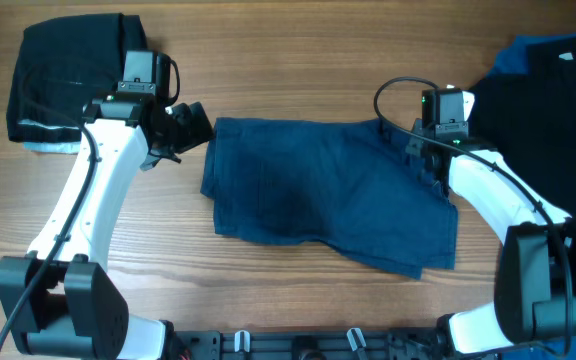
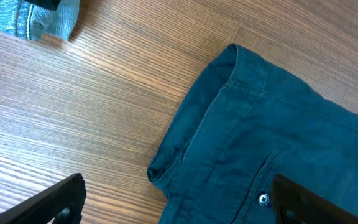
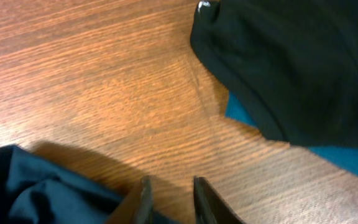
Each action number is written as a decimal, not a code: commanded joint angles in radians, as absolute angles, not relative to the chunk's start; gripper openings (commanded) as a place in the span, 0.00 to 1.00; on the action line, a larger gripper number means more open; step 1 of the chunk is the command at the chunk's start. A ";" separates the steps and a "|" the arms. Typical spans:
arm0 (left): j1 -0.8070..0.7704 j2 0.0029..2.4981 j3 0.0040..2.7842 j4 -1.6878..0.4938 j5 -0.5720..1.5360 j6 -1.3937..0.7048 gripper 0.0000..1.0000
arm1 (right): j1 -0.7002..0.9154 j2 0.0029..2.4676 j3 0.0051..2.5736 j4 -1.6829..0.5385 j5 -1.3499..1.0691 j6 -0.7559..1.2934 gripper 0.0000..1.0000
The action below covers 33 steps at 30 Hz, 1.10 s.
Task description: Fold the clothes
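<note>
Overhead: the shorts (image 1: 328, 190) are lying flat mid-counter (image 1: 298, 60) between both arms, seemingly folded over once; a folded stack (image 1: 68, 75) is sitting far left and an unfolded pile (image 1: 548, 110) is waiting far right. Left wrist: the left tool (image 2: 179, 196) is gaping wide over the waistband (image 2: 229, 93), gripping nothing. Right wrist: the right tool (image 3: 171, 199) is hovering barely parted beside the shorts, empty. More folding is probably awaiting

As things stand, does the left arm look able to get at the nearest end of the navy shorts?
Probably yes: the left gripper hangs open just beside the shorts, and nothing covers their nearest end.
</note>
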State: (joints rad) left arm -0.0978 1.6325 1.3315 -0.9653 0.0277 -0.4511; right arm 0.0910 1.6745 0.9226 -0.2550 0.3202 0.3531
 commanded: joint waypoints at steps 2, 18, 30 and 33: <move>-0.093 1.625 1.328 -0.993 0.033 -0.448 0.94 | 0.084 1.644 1.029 -0.360 0.233 0.259 0.34; -0.093 1.625 1.328 -1.003 0.041 -0.450 0.95 | 0.084 1.660 0.991 -0.747 0.003 0.343 0.04; -0.094 1.625 1.328 -1.111 0.142 -0.450 0.88 | 0.036 1.760 0.998 -0.441 0.100 0.369 0.17; -0.107 1.625 1.323 -1.212 0.149 -0.449 0.88 | 0.036 1.760 0.998 -0.458 -0.023 0.365 0.40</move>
State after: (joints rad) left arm -0.0978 1.6325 1.3312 -1.1477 0.1040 -0.4511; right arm 0.0357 1.7523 0.9890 -0.4480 0.0956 0.3550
